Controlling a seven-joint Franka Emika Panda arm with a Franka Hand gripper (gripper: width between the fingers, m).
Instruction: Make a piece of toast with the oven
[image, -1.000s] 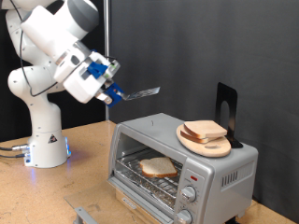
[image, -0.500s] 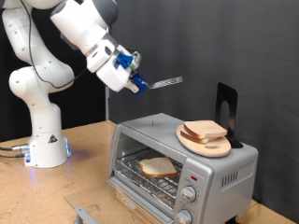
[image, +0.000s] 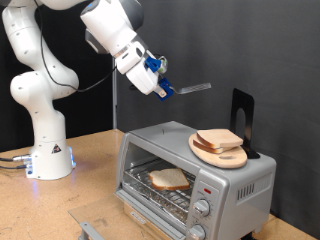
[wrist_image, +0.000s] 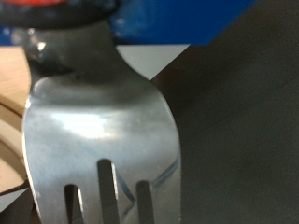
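The gripper (image: 166, 89) hangs above the oven (image: 196, 170), fingers pinching a spatula (image: 193, 89); one piece of toast (image: 169, 179) lies on the rack inside, no readable writing anywhere

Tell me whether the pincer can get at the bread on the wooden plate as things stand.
Probably yes: the pincer, holding a spatula, hangs above the oven, and nothing covers the bread on the plate.

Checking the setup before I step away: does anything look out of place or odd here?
Nothing spilled or damaged. The oven has one slice on its rack, more bread on the wooden plate on top. The gripper holds a spatula in the air above.
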